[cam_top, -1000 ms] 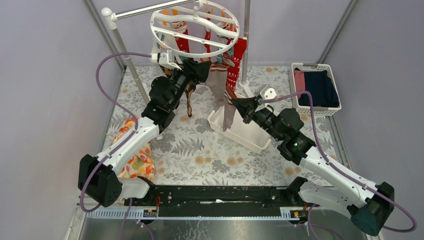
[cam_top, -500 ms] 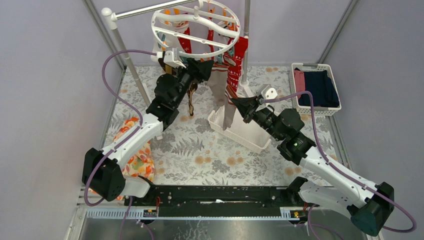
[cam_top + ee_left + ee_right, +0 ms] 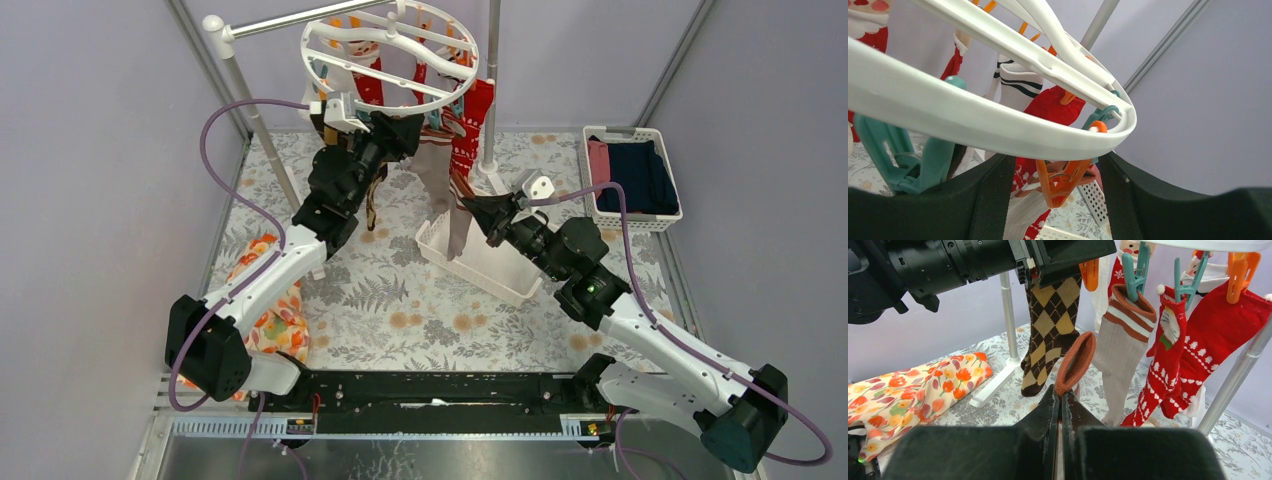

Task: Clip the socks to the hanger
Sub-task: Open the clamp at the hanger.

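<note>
The white hanger (image 3: 318, 48) hangs at the back with several socks clipped under it: a brown argyle sock (image 3: 1050, 325), a taupe one with a striped cuff (image 3: 1120, 340) and red Christmas socks (image 3: 1208, 340). My left gripper (image 3: 402, 128) is raised under the ring's near rim (image 3: 998, 127). It is open, and an orange clip (image 3: 1063, 182) dangles between its fingers, touching neither. My right gripper (image 3: 1062, 396) is shut on the rust-cuffed edge of a taupe sock (image 3: 1075, 362), held up below the ring; the sock (image 3: 459, 232) hangs down from it.
A white slatted basket (image 3: 500, 275) lies under the right gripper. Another basket (image 3: 661, 218) with navy and pink clothes stands at the right. An orange floral cloth (image 3: 262, 305) lies at the left. Grey poles (image 3: 252, 115) (image 3: 491, 85) stand beside the hanger. A teal clip (image 3: 903, 160) hangs at the left.
The left arm has moved a little under the ring, its jaws narrowing slightly; the ring has shifted a little. The right gripper has held still with the sock.
</note>
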